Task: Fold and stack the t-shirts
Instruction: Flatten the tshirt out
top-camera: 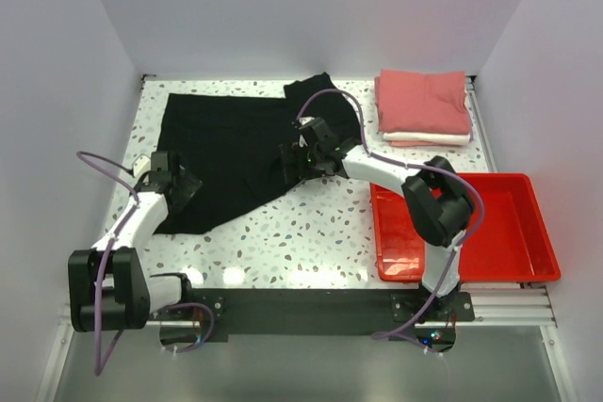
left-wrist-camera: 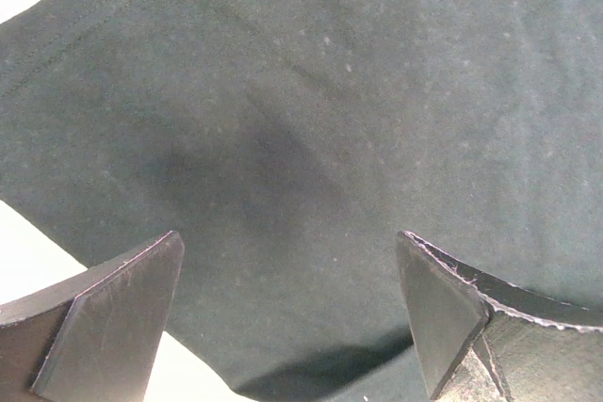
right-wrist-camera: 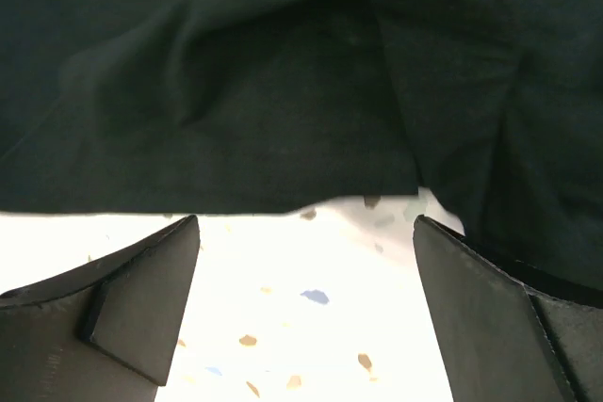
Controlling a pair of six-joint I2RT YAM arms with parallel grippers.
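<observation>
**Fig.** Fold-and-stack task, approx. two-thirds through (judged from layout).

- **Black shirt** (top-camera: 226, 148): lies unfolded on the counter (top-camera: 311, 233), far-left area. Body is spread roughly flat, one part runs to the far centre, and the near-right edge is rumpled.
- **Left hand** (top-camera: 175, 183): sits over the shirt's near-left corner, jaws wide apart, nothing between them. Its wrist view shows smooth cloth beyond the fingers (left-wrist-camera: 113, 317), w/ a hem line at upper left.
- **Right hand** (top-camera: 300, 159): sits at the shirt's near-right edge, likewise wide apart & holding nothing. Its wrist view shows the cloth edge just ahead of the fingertips (right-wrist-camera: 132, 308), bare speckled counter under them, and creases beyond.
- **Contact:** whether either hand touches cloth cannot be told.
- **Done, apparently:** the pink shirt (top-camera: 422, 99) is folded & lies on a folded white shirt (top-camera: 429, 137) in the far-right corner, well apart from the black one. A thin pink strip shows under the white; origin unclear.
- **Left to do, by inference:** smooth the black shirt, fold sleeves & body, then carry it onto the pile, i.e. one shirt of three outstanding.
- **Red tray** (top-camera: 509, 233): near right, plays no evident part.
</observation>
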